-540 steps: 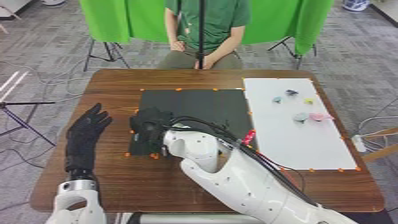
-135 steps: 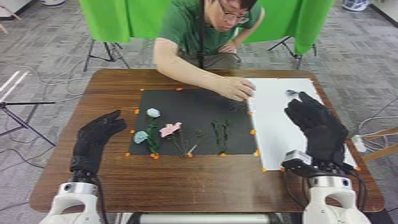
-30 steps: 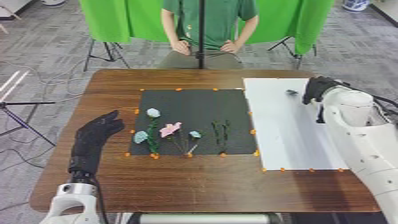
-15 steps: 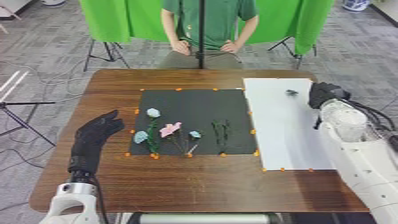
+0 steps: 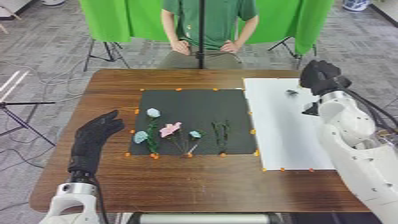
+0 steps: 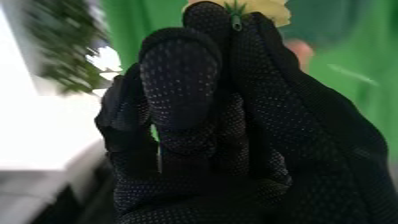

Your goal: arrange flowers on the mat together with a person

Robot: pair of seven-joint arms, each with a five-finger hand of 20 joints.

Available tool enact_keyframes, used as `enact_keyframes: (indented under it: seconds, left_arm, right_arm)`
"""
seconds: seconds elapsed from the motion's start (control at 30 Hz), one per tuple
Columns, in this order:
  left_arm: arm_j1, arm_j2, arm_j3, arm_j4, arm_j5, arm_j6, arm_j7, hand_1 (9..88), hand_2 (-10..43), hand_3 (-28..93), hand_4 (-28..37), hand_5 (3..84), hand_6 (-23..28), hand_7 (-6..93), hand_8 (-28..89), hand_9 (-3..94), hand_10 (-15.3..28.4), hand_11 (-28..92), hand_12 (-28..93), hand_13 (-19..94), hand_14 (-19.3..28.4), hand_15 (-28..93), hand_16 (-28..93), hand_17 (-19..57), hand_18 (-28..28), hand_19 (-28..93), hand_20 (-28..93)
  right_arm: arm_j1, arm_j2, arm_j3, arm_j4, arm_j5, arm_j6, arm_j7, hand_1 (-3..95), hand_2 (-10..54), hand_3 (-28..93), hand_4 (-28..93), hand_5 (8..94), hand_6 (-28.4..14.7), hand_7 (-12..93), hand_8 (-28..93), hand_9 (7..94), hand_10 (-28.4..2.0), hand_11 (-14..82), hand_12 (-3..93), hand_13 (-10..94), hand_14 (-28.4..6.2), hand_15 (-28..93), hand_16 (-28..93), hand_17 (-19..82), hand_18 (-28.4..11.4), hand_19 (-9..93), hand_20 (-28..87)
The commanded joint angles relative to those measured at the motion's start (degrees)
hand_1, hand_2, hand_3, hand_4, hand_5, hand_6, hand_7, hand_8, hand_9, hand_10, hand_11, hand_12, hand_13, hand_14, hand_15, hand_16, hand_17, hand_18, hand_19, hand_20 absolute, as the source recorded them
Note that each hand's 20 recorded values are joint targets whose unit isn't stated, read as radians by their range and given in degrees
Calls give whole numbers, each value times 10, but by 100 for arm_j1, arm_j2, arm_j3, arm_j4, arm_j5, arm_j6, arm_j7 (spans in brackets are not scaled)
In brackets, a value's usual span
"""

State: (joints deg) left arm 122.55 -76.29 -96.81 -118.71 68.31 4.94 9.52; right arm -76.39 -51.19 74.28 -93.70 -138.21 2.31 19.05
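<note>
Edges: right hand (image 5: 323,79) held at the far right corner of the table (image 5: 213,190), its outline crossing the far right corner of the white sheet (image 5: 289,140). Left hand (image 5: 96,136) is left of the black mat (image 5: 187,104), with a strip of brown wood between them. Open room: mat surface extends from the flower heads to its far edge, and between the small blue flower (image 5: 195,134) and the 2 green stems (image 5: 221,134) on its right half.

Right hand state: closed in a pinch on 1 yellow flower (image 6: 271,9), seen in the right wrist view. Petals spread past the fingertips; green base (image 6: 236,21) points back between them. Its axis runs roughly along the fingers; how far the stem extends cannot be told. In the head view the fingers point toward the far side.

Left hand state: relaxed, fingers loosely extended, aimed forward and slightly toward the mat; nothing held.

On the mat: 2 pale blue flowers (image 5: 154,113) at left, 1 farther out than the other; 1 pink flower (image 5: 171,129) beside them, head away from the robot, stem toward the near edge. Small blue flower likewise. The 2 stems lie side by side, long axes near to far, roughly parallel. On the sheet: 1 grey flower (image 5: 291,92), near the far edge.
</note>
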Motion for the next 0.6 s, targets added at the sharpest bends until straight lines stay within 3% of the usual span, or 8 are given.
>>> enact_keyframes:
  seconds: [0.03,0.33,0.6]
  left_arm:
    - [8,21,-7,31,-7,-31,-67,282,32,652,-209,491,48,157,-61,486,143,221,135,388,199,249,2,80,156,189,192]
    - [-38,13,33,66,1,-74,-80,282,32,651,-209,491,48,157,-61,486,143,220,135,388,198,249,2,80,157,189,192]
    - [-45,11,37,77,3,-80,-91,282,31,653,-208,491,48,156,-61,484,142,220,134,387,198,247,2,80,157,189,192]
  right_arm:
    - [449,45,-737,-1030,742,-486,-423,627,-95,643,-248,834,32,202,44,932,-74,75,400,889,-37,428,417,411,-200,739,577]
    - [898,-254,-2196,-952,683,-918,-646,626,-95,641,-244,834,32,196,47,932,-74,73,397,885,-38,456,410,408,-202,745,578]
    - [1096,-483,-2668,-667,550,-991,-732,625,-95,639,-243,835,33,194,50,931,-74,72,397,882,-38,466,401,408,-203,749,578]
